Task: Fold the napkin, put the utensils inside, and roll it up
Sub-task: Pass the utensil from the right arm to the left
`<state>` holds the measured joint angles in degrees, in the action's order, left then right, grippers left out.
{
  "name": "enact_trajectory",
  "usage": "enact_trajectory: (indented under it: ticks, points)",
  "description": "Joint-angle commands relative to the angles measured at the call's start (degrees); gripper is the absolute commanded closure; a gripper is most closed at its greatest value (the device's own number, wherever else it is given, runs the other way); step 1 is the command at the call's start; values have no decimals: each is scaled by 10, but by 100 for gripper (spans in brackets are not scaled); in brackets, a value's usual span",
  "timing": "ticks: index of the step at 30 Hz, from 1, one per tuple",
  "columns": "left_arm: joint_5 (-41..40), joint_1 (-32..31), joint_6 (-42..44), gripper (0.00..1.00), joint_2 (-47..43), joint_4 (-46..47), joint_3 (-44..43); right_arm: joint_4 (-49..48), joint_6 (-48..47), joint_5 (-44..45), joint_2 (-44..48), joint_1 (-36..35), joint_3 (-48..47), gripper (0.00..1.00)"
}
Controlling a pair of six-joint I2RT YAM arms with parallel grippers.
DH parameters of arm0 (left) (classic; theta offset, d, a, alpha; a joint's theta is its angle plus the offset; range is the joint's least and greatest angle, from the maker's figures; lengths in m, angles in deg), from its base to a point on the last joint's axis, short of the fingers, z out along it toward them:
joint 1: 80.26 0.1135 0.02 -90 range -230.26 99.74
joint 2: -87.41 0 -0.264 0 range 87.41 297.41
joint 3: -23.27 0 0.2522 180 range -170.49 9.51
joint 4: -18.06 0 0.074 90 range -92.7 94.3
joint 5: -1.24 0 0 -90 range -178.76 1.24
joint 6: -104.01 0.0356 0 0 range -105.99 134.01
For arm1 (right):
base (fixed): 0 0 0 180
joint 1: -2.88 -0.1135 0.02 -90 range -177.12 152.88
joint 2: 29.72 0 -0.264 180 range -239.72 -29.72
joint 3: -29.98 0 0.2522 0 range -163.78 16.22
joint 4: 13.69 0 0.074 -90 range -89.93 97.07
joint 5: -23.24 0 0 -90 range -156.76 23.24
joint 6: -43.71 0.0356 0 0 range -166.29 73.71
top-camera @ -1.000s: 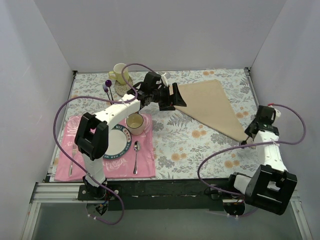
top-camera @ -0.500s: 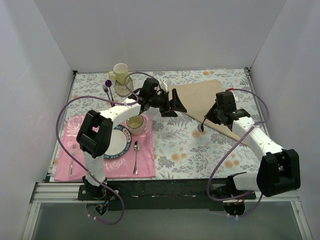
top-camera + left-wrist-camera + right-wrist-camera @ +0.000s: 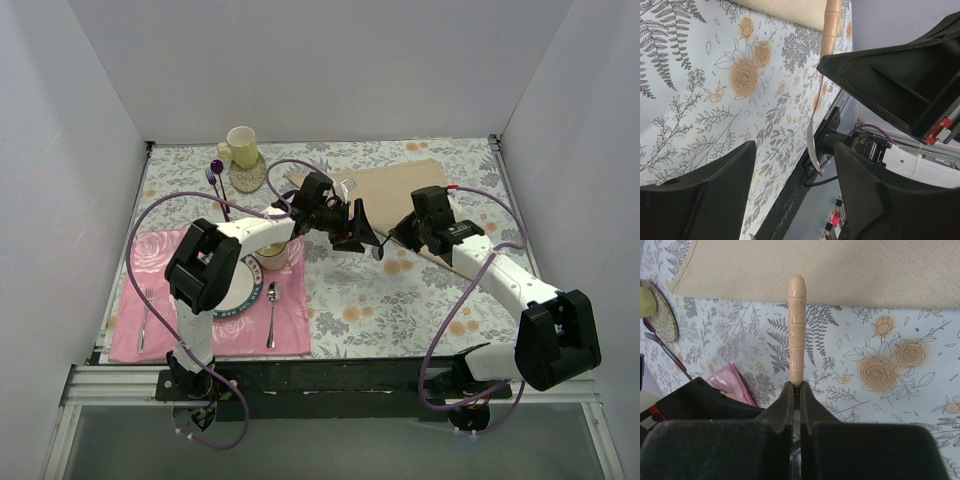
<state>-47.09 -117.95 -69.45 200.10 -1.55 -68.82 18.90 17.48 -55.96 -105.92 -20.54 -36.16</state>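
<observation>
The folded beige napkin [image 3: 400, 190] lies flat on the tablecloth at the back right, and its edge runs along the top of the right wrist view [image 3: 815, 265]. My right gripper [image 3: 398, 232] [image 3: 796, 386] is shut on a utensil with a peach ridged handle [image 3: 797, 330]. It holds the utensil in the air just in front of the napkin. My left gripper [image 3: 362, 232] [image 3: 795, 150] faces it, open. The utensil's thin silver end [image 3: 813, 140] hangs between the left fingers without visibly touching them. A small spoon [image 3: 273, 310] lies on the pink placemat.
The pink placemat [image 3: 290, 335] at the front left carries a plate [image 3: 232, 292], a cup [image 3: 272, 250] and a fork [image 3: 147, 310]. A yellow mug [image 3: 240, 147] and purple-tipped sticks [image 3: 215, 178] stand at the back left. White walls enclose the table.
My right arm has swung from the table's right edge to the middle, carrying the utensil. The left gripper has shifted right and nearer, its jaws narrowing around the utensil's silver end.
</observation>
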Motion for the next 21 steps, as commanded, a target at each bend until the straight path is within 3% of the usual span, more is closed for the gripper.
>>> enact_trajectory:
  ticks: [1, 8, 14, 17, 18, 20, 21]
  points:
    - [2, -5, 22, 39, -1, -9, 3, -17, 12, 27, 10, -4, -6, 99]
    - [48, -5, 32, 63, 43, -46, -53, -48, -12, 17, 15, -5, 3, 99]
    - [87, -8, 17, 73, 53, -46, -76, -64, -27, 12, 6, -7, 0, 99]
    - [79, -8, 36, 97, 52, -70, -85, -76, -56, 0, 4, -6, -3, 99]
    - [73, -6, 54, 100, 50, -83, -90, -79, -71, -2, 6, -6, -4, 99]
    - [43, -4, 79, 100, 45, -128, -106, -84, -148, -10, 15, -6, -1, 90]
    - [26, -3, 105, 100, 44, -145, -113, -84, -183, -9, 18, -7, -1, 64]
